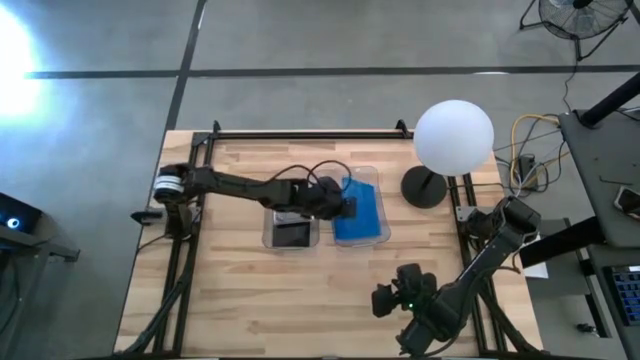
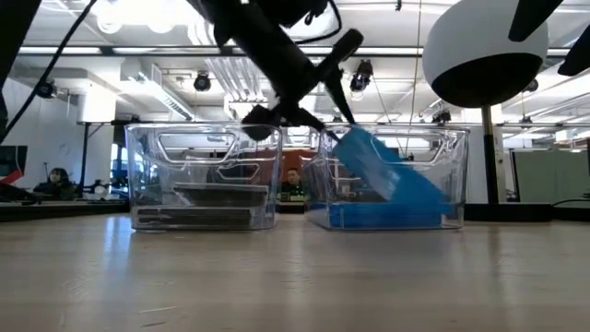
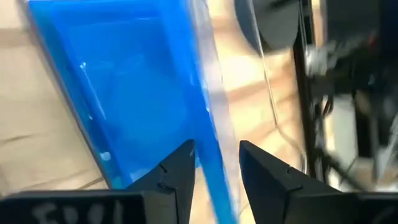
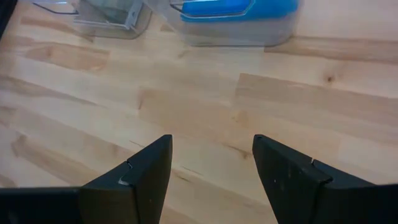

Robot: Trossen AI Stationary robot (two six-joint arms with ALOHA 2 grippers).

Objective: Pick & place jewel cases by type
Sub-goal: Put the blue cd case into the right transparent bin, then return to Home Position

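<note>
Two clear bins stand side by side mid-table. The left bin holds dark jewel cases. The right bin holds a stack of blue jewel cases. My left gripper reaches over the right bin's left side, letting go of one blue jewel case that slants down into the bin. My right gripper waits open above bare table near the near right edge. My left gripper opens its two fingers at the blue jewel case's upper edge. It comes slanting down from the table's left. The case is tilted, its lower end on the blue stack in the right bin.
A lamp with a white globe and a dark round base stands just right of the bins. Bare wooden table lies in front of the bins. Cables and equipment sit beyond the table's right edge.
</note>
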